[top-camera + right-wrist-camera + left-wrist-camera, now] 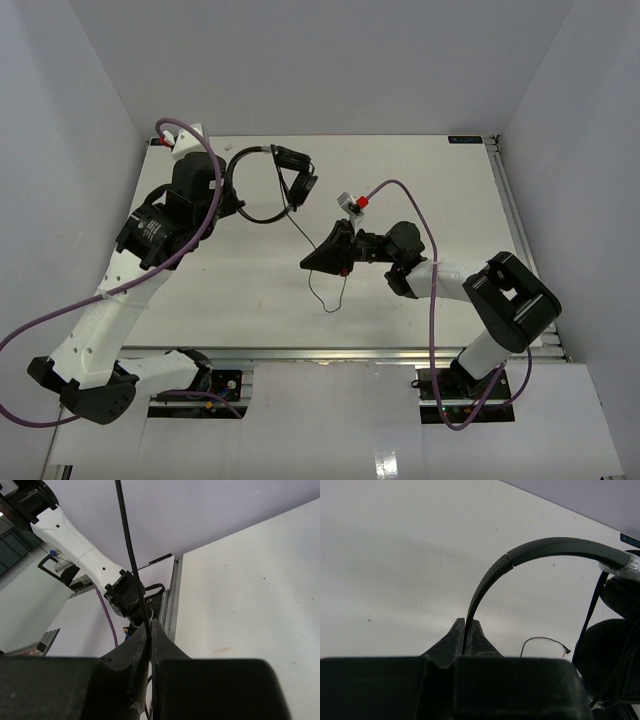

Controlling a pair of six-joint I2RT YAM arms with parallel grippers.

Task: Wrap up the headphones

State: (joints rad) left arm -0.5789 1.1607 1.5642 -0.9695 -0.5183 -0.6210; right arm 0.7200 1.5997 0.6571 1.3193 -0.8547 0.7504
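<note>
Both clenched: left end effector (pixel 468 626) on headband (pixel 545 547), right end effector (pixel 150 626) on cable (pixel 127 540). Overpulling could slip the thin cable free.

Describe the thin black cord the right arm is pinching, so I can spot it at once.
Start at the white table, between the two arms. From the headphones held in the left hand, the cable slants across to the shut right hand, its loose end trailing past it. It is hair-thin and black, unlike the thick purple robot cables.
</note>
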